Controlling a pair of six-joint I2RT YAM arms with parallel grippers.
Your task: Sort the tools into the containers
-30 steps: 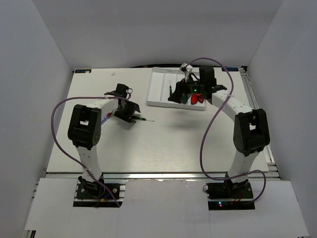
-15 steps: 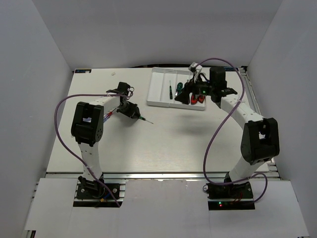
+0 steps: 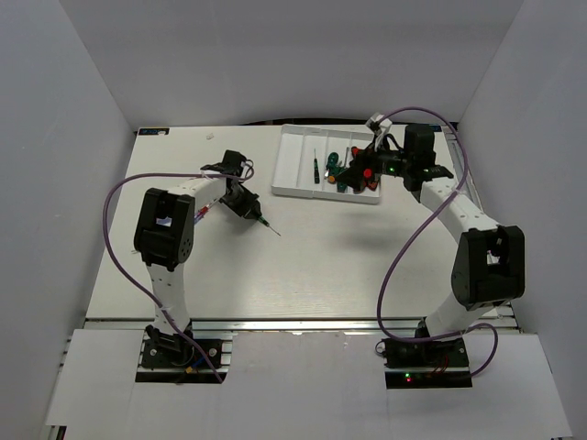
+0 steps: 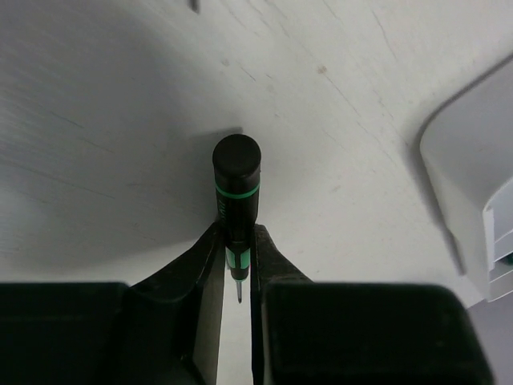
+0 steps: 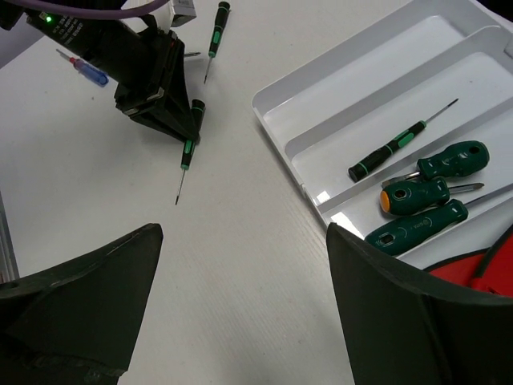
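Observation:
My left gripper (image 4: 237,237) is shut on a small black screwdriver with green bands (image 4: 236,180), gripping it near the shaft just above the white table. In the top view that gripper (image 3: 246,205) is left of centre and the screwdriver's tip (image 3: 272,229) pokes out to the right. My right gripper (image 3: 354,172) hangs open and empty over the near right part of the white tray (image 3: 293,170). The tray's compartments (image 5: 337,120) hold a thin black-and-green screwdriver (image 5: 397,148), three green-handled screwdrivers (image 5: 417,195) and something red (image 5: 473,269).
Another small black-and-green screwdriver (image 5: 216,32) lies on the table beyond the left gripper (image 5: 156,88). A tiny blue-and-red screwdriver (image 5: 84,68) lies beside the left arm. White walls enclose the table on three sides.
My left gripper has closed on the small screwdriver and turned slightly. The right arm has swung to the right and back over the tray, its gripper still open.

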